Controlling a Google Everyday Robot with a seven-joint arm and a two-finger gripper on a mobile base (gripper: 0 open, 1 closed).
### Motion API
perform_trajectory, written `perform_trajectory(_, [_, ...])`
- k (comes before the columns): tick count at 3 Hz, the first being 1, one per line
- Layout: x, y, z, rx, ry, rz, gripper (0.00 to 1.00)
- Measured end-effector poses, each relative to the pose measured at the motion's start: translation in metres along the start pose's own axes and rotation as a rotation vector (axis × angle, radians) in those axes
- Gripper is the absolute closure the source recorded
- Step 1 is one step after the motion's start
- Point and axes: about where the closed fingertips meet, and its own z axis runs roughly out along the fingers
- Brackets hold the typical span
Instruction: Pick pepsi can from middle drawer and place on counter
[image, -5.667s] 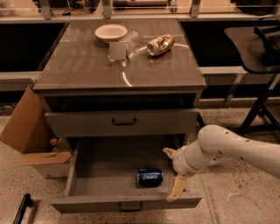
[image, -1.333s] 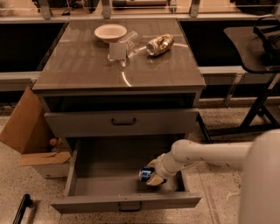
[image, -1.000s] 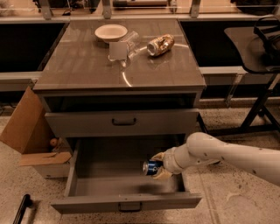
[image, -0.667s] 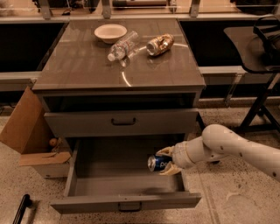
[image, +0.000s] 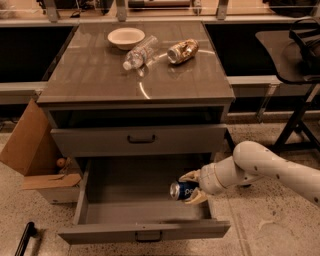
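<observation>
My gripper (image: 191, 186) is shut on the blue pepsi can (image: 183, 190) and holds it on its side, silver end to the left, lifted above the floor of the open middle drawer (image: 125, 212), over its right part. The white arm reaches in from the right. The drawer is pulled fully out, with a dark bar handle on its front. The glossy grey-brown counter (image: 100, 75) lies above and behind, with a faint curved ring mark.
On the counter lie a white bowl (image: 126, 37), a clear plastic bottle (image: 140, 52) and a gold-brown can (image: 182, 50). A shut drawer front (image: 137, 140) sits above the open one. A cardboard box (image: 30, 147) stands at the left, a dark chair frame (image: 300, 100) at the right.
The gripper closed on the pepsi can on the drawer floor and has lifted it up and slightly right. The bottle on the counter has not moved.
</observation>
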Motion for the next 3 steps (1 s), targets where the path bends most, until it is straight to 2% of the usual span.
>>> perform_trajectory(1, [-0.021,-0.007,-0.035,-0.006,0.017,-0.036,1.00])
perform_trajectory(3, [-0.076,-0.043,-0.148,0.023,0.104,-0.100,1.00])
